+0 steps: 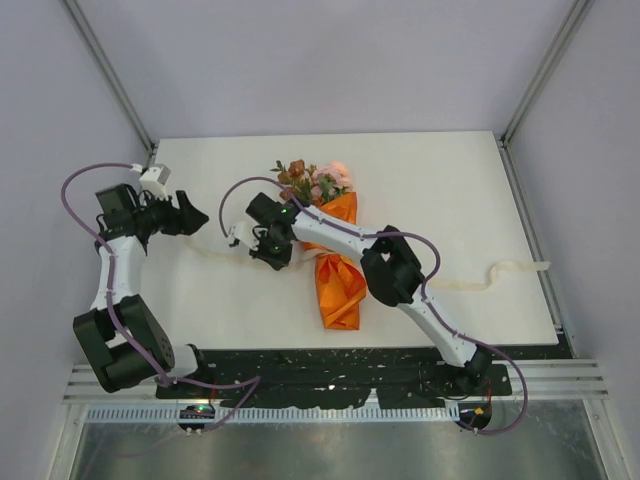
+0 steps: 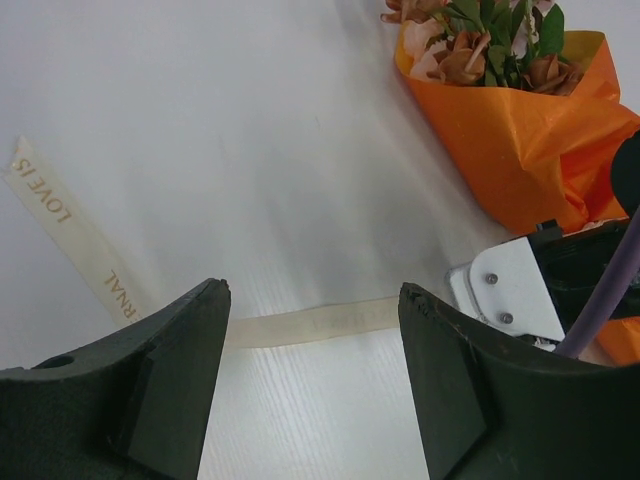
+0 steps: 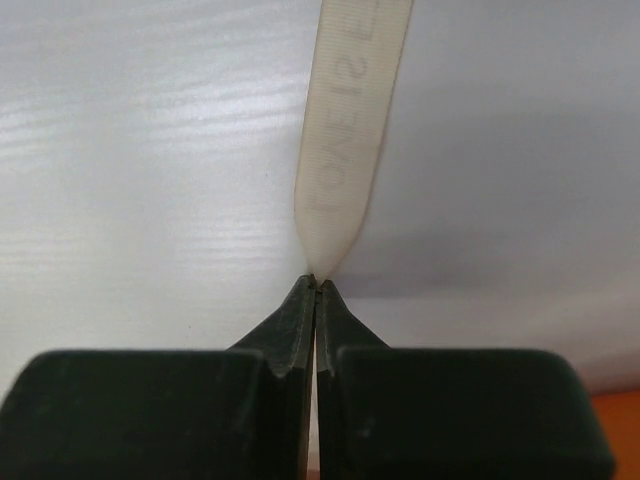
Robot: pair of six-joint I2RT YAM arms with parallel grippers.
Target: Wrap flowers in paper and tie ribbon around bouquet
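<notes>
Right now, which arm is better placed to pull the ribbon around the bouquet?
Probably the right arm: its jaws are pinched shut on the ribbon just beside the bouquet. The left arm has its jaws open above the ribbon, holding nothing, farther from the bouquet.

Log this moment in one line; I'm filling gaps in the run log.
right gripper: shut on ribbon | left gripper: open, empty, over ribbon | bouquet: wrapped, lying on table | ribbon: not yet tied

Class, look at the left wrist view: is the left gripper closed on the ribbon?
No: the left gripper stands wide open, and the ribbon lies on the table beyond it.
</notes>
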